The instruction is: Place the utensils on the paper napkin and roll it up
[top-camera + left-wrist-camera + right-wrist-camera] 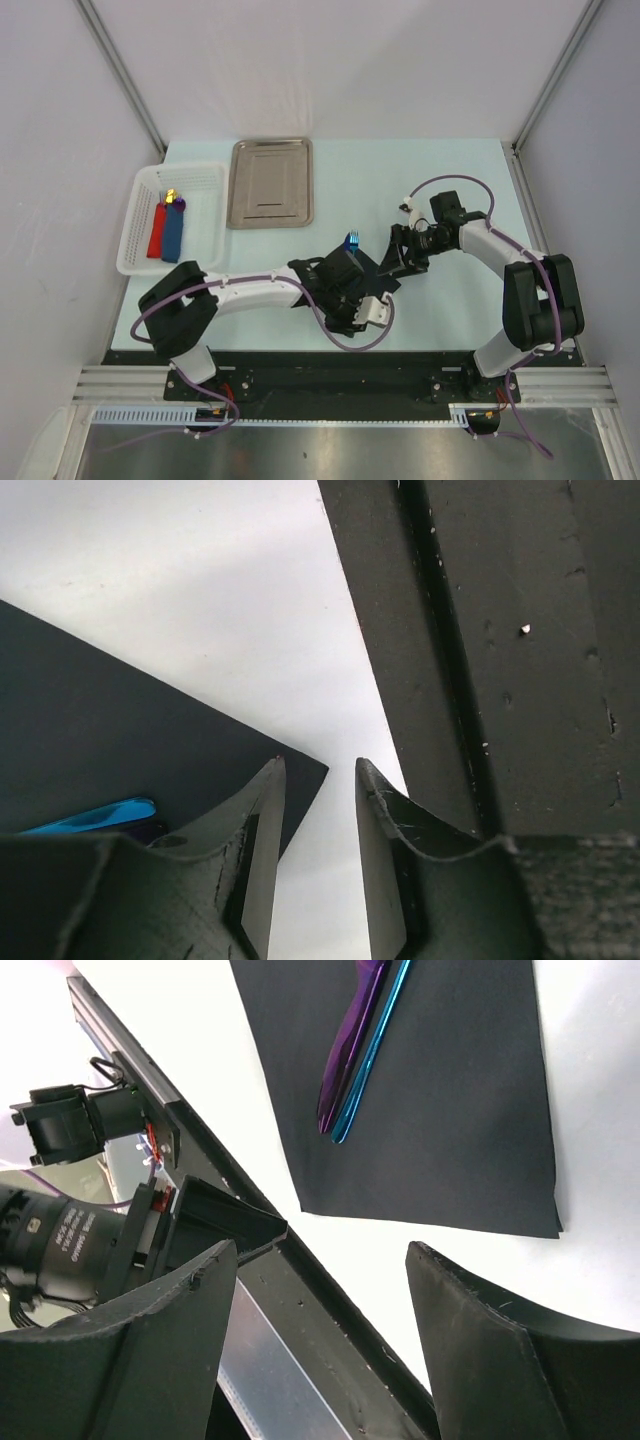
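Note:
The black paper napkin [450, 1110] lies flat on the table with the purple utensil [350, 1040] and the blue utensil [375, 1050] side by side on it. In the top view the napkin [378, 272] is mostly hidden under both arms, and the heads of the blue fork and the purple utensil show. My left gripper [320, 780] is open and empty, low over the napkin's corner [300, 765], with the blue utensil [95, 817] to its left. My right gripper [322, 1250] is wide open and empty, above the table just off the napkin's edge. In the top view the left gripper [352, 305] and the right gripper [398, 262] are close together.
A shiny steel tray [271, 183] lies at the back centre. A white basket [190, 170] at the back left holds a flat red piece [157, 232] and a flat blue piece [174, 232]. The table's black front rail [330, 1330] runs close to both grippers.

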You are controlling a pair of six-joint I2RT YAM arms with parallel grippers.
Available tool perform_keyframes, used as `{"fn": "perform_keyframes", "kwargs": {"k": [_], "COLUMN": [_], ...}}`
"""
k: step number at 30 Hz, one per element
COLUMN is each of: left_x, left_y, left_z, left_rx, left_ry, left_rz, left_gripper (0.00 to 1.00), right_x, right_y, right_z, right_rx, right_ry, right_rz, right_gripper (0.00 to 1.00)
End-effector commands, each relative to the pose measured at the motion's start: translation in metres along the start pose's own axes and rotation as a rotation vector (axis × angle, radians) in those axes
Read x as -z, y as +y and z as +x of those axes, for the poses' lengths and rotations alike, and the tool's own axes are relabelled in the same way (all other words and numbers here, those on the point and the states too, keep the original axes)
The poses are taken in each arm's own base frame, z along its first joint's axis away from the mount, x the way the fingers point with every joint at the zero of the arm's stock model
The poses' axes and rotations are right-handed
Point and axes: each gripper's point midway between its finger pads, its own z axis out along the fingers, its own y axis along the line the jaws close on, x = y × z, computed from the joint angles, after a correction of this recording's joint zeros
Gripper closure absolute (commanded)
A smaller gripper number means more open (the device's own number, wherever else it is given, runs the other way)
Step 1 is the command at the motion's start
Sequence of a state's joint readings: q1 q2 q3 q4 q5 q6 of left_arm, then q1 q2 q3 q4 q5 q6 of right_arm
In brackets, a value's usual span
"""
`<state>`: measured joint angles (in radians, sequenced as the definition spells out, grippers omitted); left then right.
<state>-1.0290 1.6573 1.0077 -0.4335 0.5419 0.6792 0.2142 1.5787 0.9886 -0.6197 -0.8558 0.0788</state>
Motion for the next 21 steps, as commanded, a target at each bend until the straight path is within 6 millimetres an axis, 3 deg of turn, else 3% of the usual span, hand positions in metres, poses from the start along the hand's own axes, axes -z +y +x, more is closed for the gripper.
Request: {"fn": "perform_keyframes", "kwargs": {"k": [1,7,21], "left_x": [-0.001,-0.009,-0.027], "left_y": [0.003,0.003,-0.001], "left_z": [0.005,0.022,0.037], "left_rx": [-0.007,0.0,0.001], "left_ry": [0.07,0.127,0.189], "left_rz": [-0.048,-0.063,-0.024], "left_gripper": [0.61,0.64,0.65], "right_x": [0.002,0.002,0.003], "right_y": [0.004,0.005,0.001], "right_z": [-0.012,-0.012,-0.012], "right_rx": [0.024,0.028,0.018], "right_ry": [-0.027,-0.027,-0.031], "right_rz": [0.007,0.008,0.016], "right_gripper": [0.26,0.26,0.26]}}
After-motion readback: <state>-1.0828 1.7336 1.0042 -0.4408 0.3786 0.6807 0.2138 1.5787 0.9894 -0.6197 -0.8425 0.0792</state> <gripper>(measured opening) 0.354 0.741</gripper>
